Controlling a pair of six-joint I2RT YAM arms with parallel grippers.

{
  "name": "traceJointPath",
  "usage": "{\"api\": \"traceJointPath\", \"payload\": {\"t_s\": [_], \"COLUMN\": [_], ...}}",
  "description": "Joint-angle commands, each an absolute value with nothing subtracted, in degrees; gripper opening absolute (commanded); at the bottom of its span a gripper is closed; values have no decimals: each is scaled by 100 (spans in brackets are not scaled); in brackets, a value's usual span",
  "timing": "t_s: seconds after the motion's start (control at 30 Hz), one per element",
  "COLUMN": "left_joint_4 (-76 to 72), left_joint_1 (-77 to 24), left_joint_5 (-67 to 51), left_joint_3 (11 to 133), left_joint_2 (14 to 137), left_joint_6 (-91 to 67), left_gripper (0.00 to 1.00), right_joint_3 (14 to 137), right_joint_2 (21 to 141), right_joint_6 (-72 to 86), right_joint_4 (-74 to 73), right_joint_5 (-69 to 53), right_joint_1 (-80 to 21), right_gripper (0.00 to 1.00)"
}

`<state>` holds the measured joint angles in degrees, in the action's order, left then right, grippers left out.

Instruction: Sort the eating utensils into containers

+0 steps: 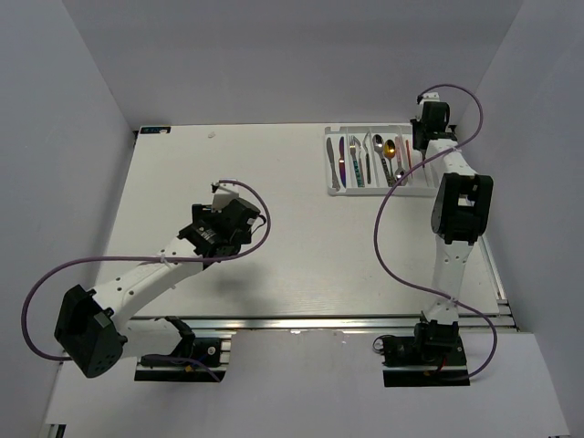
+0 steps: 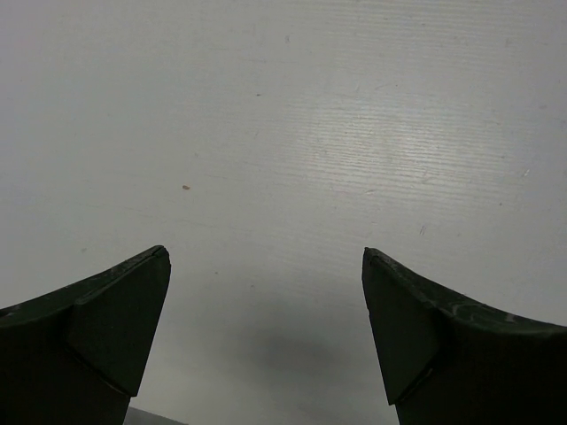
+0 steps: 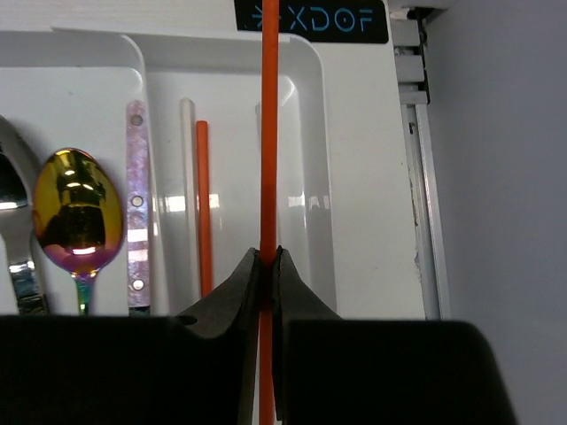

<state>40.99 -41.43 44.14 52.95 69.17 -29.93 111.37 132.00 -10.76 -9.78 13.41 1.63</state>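
1. The right fingers (image 3: 229, 305) are clamped together on an orange chopstick (image 3: 269, 133), which is pinched between their tips.
2. The held chopstick's long axis runs straight out from the fingers. It points toward the far end of the white cutlery tray (image 3: 306, 159), and its far part crosses the tray's end rim and a black label (image 3: 310, 16).
3. It lines up with the tray's long compartments and sits over the rightmost one. How high above the floor of that compartment it is cannot be told.
4. A second orange chopstick (image 3: 203, 208) and a pale chopstick (image 3: 187, 195) lie in that compartment, both lengthwise and parallel to the held one.
5. Further left, a pink-tinted handle (image 3: 135, 204) and a gold spoon (image 3: 77, 212) also lie lengthwise.
6. In the top view the tray stands at the far right of the tabletop (image 1: 301, 246), its compartments running near to far.
7. The left fingers (image 2: 115, 328) are spread wide apart over bare tabletop, holding nothing and well apart from the tray.
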Motion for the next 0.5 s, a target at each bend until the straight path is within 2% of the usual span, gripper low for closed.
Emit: {"api": "traceJointPath", "payload": {"t_s": [0.0,0.07,0.17,0.2,0.3,0.4,0.47], "left_joint_4": [4026,3955,3867,3850,3797,3753,3779], "left_joint_1": [-4148,-4140,-4131,-4096,-4043,-4008,-3973], "left_joint_5": [4483,4447,4403,4386,4351,4342,4455], "left_joint_3": [5344,5326,5300,5309,5317,5326,5449], "left_joint_2": [6803,6715,6566,6539,6416,6337,6319], "left_joint_6": [-2918,-2909,-2865,-2865,-2874,-2892,-2927], "left_gripper": [98,98,98,98,98,98,98], "right_joint_3": [11355,11321,11145,11110,11118,11337,11347], "right_joint_2": [13438,13439,13290,13150,12869,12491,12218], "right_joint_6": [-1108,-1072,-993,-967,-774,-581,-301], "right_joint_4": [-808,-844,-861,-870,-1036,-1432,-1765], "right_joint_5": [1415,1380,1319,1197,1081,932,949], "right_joint_1": [220,246,246,246,264,264,264], "right_gripper": [0,3,23,37,59,69,71]}}
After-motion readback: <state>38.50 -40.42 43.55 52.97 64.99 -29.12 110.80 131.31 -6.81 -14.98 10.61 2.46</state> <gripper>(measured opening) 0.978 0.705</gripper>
